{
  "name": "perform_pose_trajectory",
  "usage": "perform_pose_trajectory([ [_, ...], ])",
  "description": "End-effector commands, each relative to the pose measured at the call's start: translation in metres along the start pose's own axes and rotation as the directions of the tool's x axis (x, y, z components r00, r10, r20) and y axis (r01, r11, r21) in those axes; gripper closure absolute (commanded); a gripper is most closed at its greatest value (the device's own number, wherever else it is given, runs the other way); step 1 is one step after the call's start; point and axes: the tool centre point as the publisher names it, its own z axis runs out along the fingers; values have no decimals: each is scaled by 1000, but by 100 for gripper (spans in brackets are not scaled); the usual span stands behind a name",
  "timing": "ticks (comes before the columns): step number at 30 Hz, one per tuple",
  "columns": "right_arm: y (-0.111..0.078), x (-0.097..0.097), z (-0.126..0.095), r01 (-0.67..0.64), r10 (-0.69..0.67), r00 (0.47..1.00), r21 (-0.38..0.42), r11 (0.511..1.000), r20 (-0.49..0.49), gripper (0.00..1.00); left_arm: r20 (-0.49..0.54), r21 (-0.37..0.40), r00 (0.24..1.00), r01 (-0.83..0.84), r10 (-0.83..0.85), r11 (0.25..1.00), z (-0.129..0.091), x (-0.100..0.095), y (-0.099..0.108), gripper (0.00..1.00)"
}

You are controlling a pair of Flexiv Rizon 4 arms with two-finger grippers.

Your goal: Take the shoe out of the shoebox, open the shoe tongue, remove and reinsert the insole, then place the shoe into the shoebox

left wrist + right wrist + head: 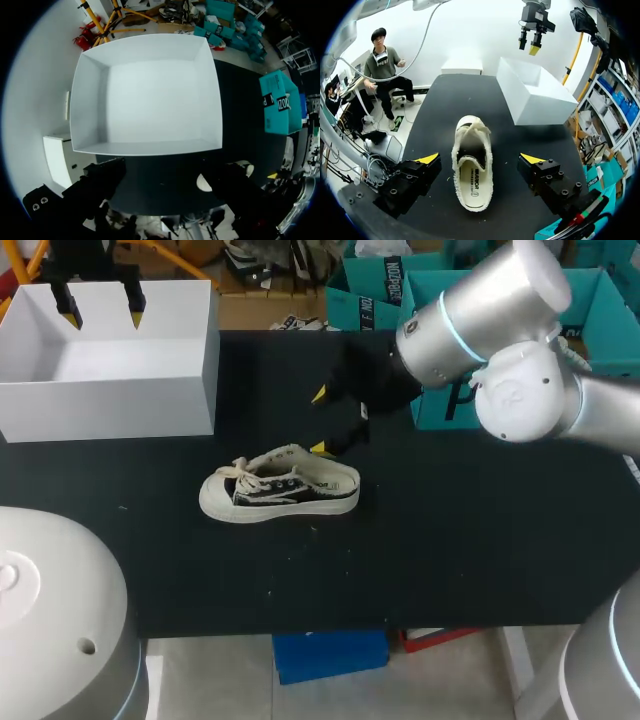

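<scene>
Twice hovering released: holding right gripper (pixel 320 421) near the sneaker (pixel 280 490) on the bench (pixel 450 560), baring its insole (pixel 471 182) to the right wrist view; holding left gripper (pixel 101 304) above the white shoebox (pixel 145 100).

1 shoe (pixel 280 490), 1 wht shoebox (pixel 110 410), 2 tools – L tool (pixel 101 315), R tool (pixel 320 422)

shoe (pixel 280 490): black upper; cream sole, laces, frayed trim; cream insole. shoebox (pixel 180 370): plain white. table (pixel 450 540) under shoe: black. right gripper (pixel 320 422) near shoe, left gripper (pixel 100 305): both black fingers, yellow tips.
</scene>
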Motion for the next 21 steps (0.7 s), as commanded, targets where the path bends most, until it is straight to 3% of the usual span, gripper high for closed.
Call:
perform_pose_trajectory([
  [1, -18, 5, 14, -8, 9, 1000, -36, 999, 21, 0, 3, -1, 1000, 2, -2, 1000, 0, 1, 1, 0],
  [8, -45, 2, 42, -22, 23, 1000, -52, 998, 18, 0, 3, -1, 1000, 2, -2, 1000, 0, 1, 1, 0],
  [21, -71, 8, 69, -72, 72, 997, -75, 995, -9, 0, 3, -1, 1000, 2, -2, 1000, 0, 1, 1, 0],
])
